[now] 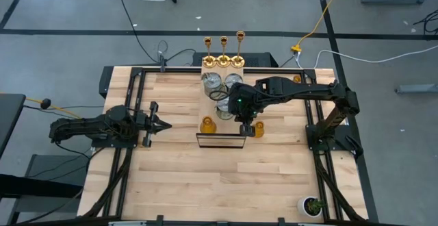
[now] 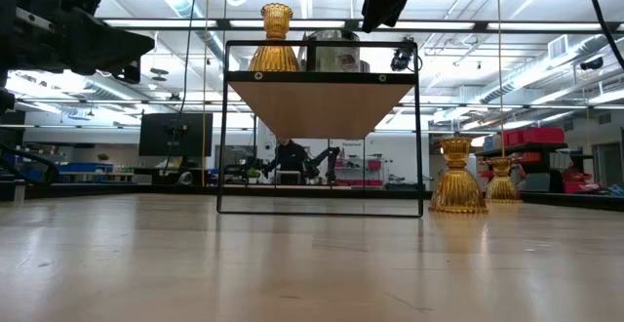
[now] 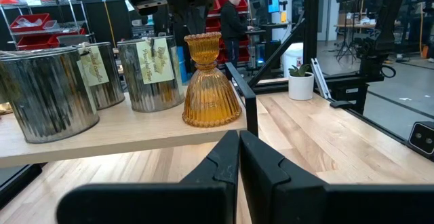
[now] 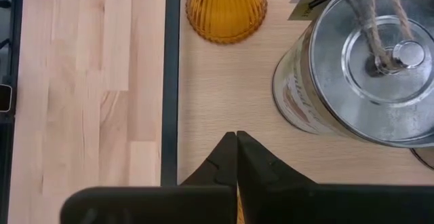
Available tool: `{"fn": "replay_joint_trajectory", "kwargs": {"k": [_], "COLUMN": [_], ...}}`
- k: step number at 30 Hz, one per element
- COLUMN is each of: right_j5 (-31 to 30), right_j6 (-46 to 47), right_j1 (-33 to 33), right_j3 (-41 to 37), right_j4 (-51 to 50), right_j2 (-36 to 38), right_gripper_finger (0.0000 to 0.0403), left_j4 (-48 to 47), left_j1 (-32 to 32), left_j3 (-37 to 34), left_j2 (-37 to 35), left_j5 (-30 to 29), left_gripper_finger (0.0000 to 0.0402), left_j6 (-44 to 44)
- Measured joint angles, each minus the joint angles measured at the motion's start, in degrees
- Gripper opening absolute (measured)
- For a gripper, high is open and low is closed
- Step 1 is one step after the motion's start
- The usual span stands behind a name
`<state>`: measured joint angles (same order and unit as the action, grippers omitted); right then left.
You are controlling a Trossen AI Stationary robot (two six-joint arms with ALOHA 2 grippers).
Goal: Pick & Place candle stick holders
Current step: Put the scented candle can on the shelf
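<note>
A raised wooden shelf [image 1: 222, 141] in a black frame stands mid-table. On it rest three gold candle stick holders [image 1: 223, 42] at the far end, three silver cans [image 3: 152, 75] and one amber holder [image 3: 210, 81] by their bases. Two more amber holders [image 2: 458, 176] stand on the table to the shelf's right. My right gripper [image 4: 236, 139] hangs shut above the shelf board, near the amber holder [image 4: 227, 7] and a can [image 4: 369, 68], touching nothing. At the table's left, my left gripper [image 3: 239, 139] is shut, level and pointed at the shelf.
A small potted plant [image 1: 313, 205] stands at the near right corner of the table. Bare wooden tabletop [image 1: 178, 178] lies between the shelf and the near edge. Black rails [image 1: 130, 109] run along the table's sides.
</note>
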<state>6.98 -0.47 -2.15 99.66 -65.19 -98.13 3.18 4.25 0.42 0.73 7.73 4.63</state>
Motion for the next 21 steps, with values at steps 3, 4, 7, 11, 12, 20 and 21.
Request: {"fn": "replay_joint_trajectory", "kwargs": {"k": [3,4,7,11,12,20,21], "right_j5": [0.14,0.17,1.77,3.14,3.15,3.06,2.98], "right_j6": [0.0,0.0,-0.2,-0.48,-0.49,-0.37,-0.37], "right_j1": [0.0,0.03,0.3,0.72,0.78,0.76,0.76], "right_j3": [0.0,0.0,0.0,0.0,0.0,0.0,0.0], "right_j4": [-0.02,0.0,0.13,2.06,2.67,6.55,6.72], "right_j2": [0.0,0.0,0.0,0.0,0.0,0.0,0.0], "right_gripper_finger": [0.0002,0.0002,0.0002,0.0002,0.0002,0.0002,0.0002], "left_j4": [-0.01,0.0,-0.01,-0.01,0.0,0.0,0.0], "left_j1": [0.01,0.02,0.02,0.02,0.0,0.02,0.02], "left_j3": [0.0,-0.01,0.0,-0.02,0.0,0.0,0.0], "left_j2": [0.0,0.0,0.0,0.0,0.0,0.0,0.0], "left_j5": [0.01,0.01,0.0,0.02,0.02,0.02,0.02], "left_gripper_finger": [0.0018,0.0018,0.0018,0.0018,0.0018,0.0018,0.0018], "left_j6": [0.02,0.02,0.02,0.02,0.0,0.02,0.01]}}
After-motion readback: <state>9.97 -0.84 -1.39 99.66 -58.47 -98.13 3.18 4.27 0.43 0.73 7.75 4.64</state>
